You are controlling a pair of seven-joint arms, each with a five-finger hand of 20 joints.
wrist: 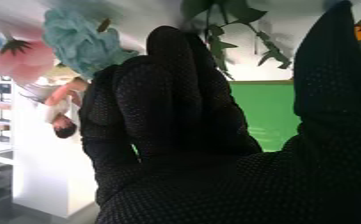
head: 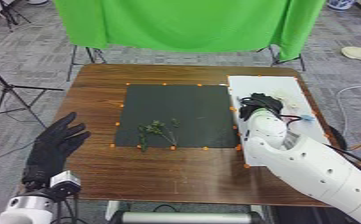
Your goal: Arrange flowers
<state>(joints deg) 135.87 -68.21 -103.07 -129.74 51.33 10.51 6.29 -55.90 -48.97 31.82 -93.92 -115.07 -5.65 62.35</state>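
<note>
And it's brown wood for the table [head: 159,175], grained with a soft sheen, against a smooth, matt dark mat [head: 176,100]! The green backdrop [head: 194,25] is soft cloth, the right arm [head: 305,165] smooth, plastic-looking casing, the right hand [head: 261,102] textured black fabric, the blue flower's [wrist: 79,37] petals matt and cloth-like.

Open lane: near edge of tabletop [head: 172,175], centre. Leafy sprigs [head: 155,128] obstruct near side of dark mat [head: 176,104]; right hand [head: 260,102] over white sheet [head: 246,83].

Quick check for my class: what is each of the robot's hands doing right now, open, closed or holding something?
Left hand: open, holding nothing.
Right hand: open, thumb apart from the fingers, at the white sheet.
</note>
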